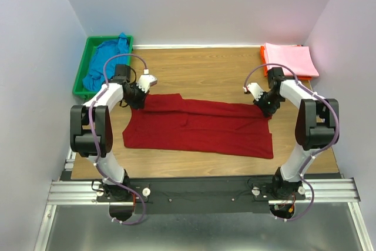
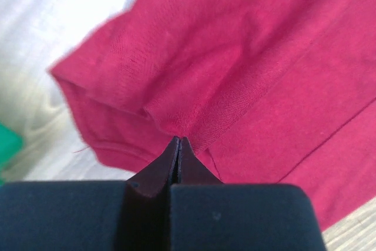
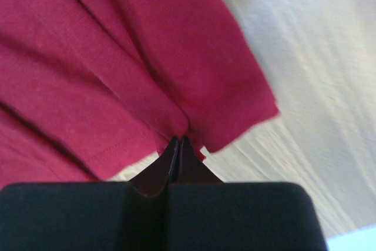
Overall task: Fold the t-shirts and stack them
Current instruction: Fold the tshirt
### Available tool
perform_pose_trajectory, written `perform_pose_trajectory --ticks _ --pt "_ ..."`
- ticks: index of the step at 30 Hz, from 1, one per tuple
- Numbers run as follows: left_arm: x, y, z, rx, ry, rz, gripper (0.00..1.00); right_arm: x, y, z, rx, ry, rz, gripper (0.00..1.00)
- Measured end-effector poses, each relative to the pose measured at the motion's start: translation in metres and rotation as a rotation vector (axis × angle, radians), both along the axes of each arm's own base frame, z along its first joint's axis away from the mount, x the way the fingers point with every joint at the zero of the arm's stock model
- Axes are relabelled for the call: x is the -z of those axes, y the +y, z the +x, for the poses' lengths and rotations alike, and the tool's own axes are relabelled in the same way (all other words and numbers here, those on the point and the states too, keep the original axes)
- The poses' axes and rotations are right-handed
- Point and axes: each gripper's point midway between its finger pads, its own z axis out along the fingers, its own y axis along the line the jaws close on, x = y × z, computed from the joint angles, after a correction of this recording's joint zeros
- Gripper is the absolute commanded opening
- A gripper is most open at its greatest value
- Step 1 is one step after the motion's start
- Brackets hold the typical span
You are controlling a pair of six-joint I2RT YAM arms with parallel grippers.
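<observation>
The dark red cloth t-shirt (image 1: pixel 200 126) is a matt, fine knit with stitched hems. Under it, the pale wooden table (image 1: pixel 205 74) looks smooth and grained. Left of the shirt, a smooth green plastic bin (image 1: pixel 79 83) holds a crumpled bright blue cloth tee (image 1: pixel 101 66). Right of it lies a smooth light pink cloth tee (image 1: pixel 291 60).

3 t-shirts (image 1: pixel 200 127) (image 1: pixel 106 66) (image 1: pixel 291 60) — 2 claws (image 1: pixel 136 95) (image 1: pixel 262 103) — 1 bin (image 1: pixel 80 80)

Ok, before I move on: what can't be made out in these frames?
Top view: both pinch points, hidden under the left gripper and right gripper bodies.
Wrist views: how many layers of the dark red t-shirt sit between the shut fingers.
Top view: the near end of the blue t-shirt, behind the left arm.
Top view: most of the orange tray, under the pink t-shirt.
</observation>
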Motion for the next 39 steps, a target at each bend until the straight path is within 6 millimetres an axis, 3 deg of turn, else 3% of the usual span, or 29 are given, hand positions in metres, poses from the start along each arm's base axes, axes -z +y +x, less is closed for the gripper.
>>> perform_pose_trajectory --ticks 4,7,13,17,22,26,34,39 --pt "0.024 0.002 -0.007 -0.004 0.058 0.011 0.0 0.015 0.0 -0.003 0.012 0.041 0.001 0.01" --pt "0.035 0.003 -0.012 -0.006 0.083 0.015 0.0 0.014 0.001 -0.002 0.02 0.039 0.002 0.01" --pt "0.039 0.003 -0.011 -0.008 0.086 0.018 0.0 0.014 0.001 -0.001 0.026 0.038 0.001 0.01" --pt "0.026 0.003 -0.002 -0.008 0.07 0.019 0.0 0.005 0.0 0.009 0.03 0.009 -0.003 0.01" --pt "-0.014 0.003 0.022 -0.002 -0.025 0.02 0.0 -0.019 0.001 0.031 0.037 -0.067 0.002 0.01" --pt "-0.027 0.004 0.021 0.009 -0.061 0.026 0.0 -0.027 0.001 0.03 0.036 -0.077 0.003 0.01" --pt "0.016 0.008 -0.018 0.017 0.06 0.051 0.0 0.009 0.004 -0.016 0.023 0.064 -0.003 0.01" --pt "0.031 0.012 -0.031 0.022 0.101 0.076 0.0 0.013 0.005 -0.019 0.019 0.077 -0.004 0.01"
